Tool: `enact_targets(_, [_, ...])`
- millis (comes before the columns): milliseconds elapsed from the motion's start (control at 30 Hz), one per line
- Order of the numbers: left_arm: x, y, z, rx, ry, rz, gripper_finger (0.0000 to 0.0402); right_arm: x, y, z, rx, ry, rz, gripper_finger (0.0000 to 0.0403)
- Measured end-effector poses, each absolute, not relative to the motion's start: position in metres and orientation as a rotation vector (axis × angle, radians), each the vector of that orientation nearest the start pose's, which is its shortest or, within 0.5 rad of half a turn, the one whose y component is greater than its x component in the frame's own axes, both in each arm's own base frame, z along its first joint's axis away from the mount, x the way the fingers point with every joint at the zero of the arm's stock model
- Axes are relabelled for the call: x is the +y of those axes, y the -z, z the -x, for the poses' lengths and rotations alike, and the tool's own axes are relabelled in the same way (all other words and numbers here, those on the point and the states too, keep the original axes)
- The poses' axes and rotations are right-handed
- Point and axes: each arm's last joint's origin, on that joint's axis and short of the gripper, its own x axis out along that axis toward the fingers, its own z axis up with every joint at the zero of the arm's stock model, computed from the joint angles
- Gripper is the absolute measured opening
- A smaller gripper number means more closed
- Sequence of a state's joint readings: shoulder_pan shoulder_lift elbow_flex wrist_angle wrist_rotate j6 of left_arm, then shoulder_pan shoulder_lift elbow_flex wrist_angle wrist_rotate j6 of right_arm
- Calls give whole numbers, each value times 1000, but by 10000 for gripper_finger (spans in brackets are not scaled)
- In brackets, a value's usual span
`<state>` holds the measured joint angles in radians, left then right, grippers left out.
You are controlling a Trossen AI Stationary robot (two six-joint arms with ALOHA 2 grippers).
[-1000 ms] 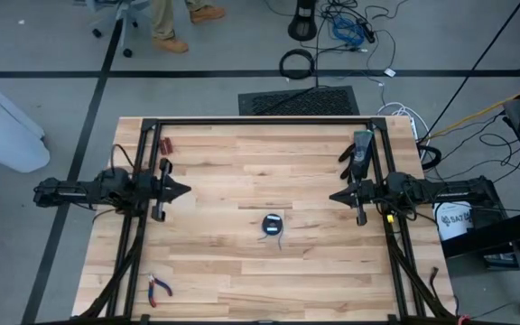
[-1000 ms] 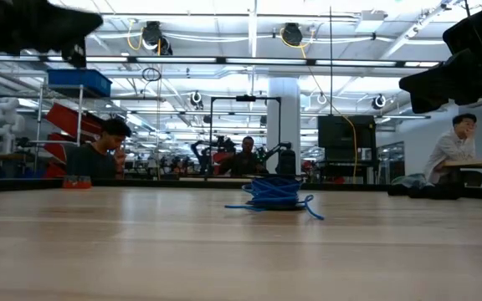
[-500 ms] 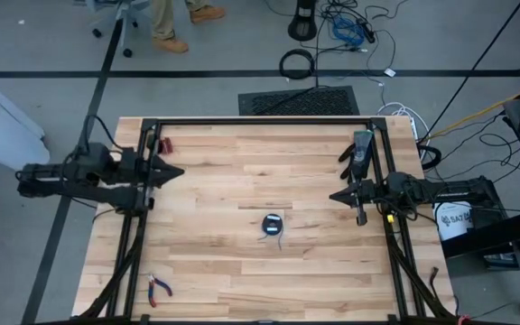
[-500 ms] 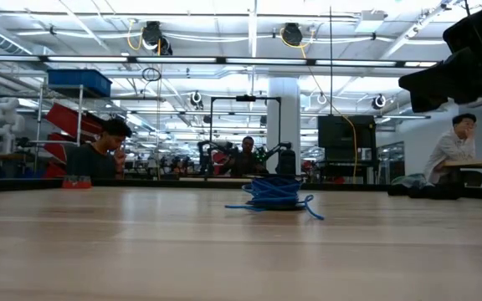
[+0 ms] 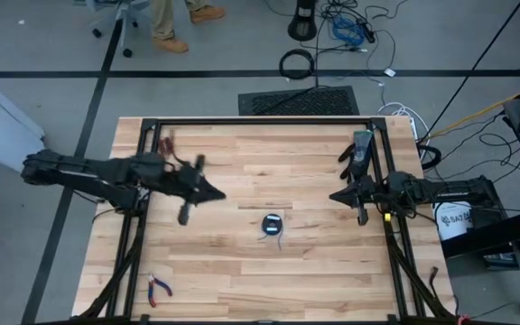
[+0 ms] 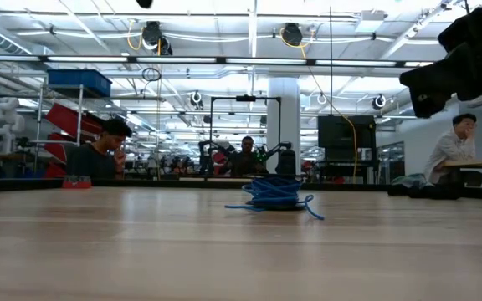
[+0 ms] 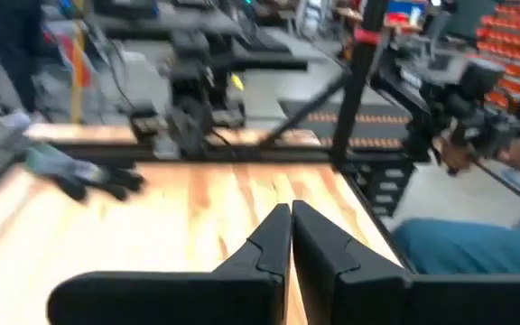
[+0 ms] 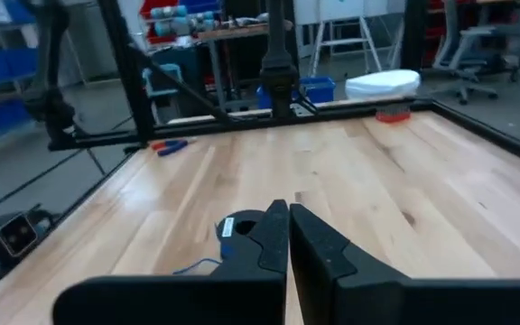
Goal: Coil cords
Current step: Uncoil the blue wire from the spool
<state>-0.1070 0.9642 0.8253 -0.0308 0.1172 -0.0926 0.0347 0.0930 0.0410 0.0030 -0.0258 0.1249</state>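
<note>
The blue-grey cable [image 5: 273, 225] lies bundled mid-table, apart from both clenched, empty grippers, left gripper [image 5: 215, 193] higher, right gripper [image 5: 334, 197] waiting.

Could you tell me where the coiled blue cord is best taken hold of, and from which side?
Probably from straight above, pinching across the coiled blue cord at its wound body. It lies as a compact low bundle flat on the table, with open wood all round, and only a thin loose tail trails off towards the near edge, too slight to lift it by.

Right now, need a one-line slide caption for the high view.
Coiled cord sits mid-table between both arms; left gripper reaches toward it, right gripper waits, jaws shut.
</note>
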Motion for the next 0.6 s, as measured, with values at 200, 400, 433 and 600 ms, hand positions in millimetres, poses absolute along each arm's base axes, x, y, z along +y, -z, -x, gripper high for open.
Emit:
enact_targets(200, [-32, -317, -238, 174, 230, -27, 20, 4, -220, -96, 15, -67, -116, 0])
enact_targets(400, [-29, -325, -239, 95, 159, -64, 20, 4, -307, -93, 63, -58, -29, 0])
enact_targets(433, [-29, -327, -237, 85, 152, -63, 20, 4, -323, -93, 73, -58, -15, 0])
enact_targets(600, [-27, -337, -228, 29, 122, -59, 20, 3, -392, -105, 144, -25, 58, 0])
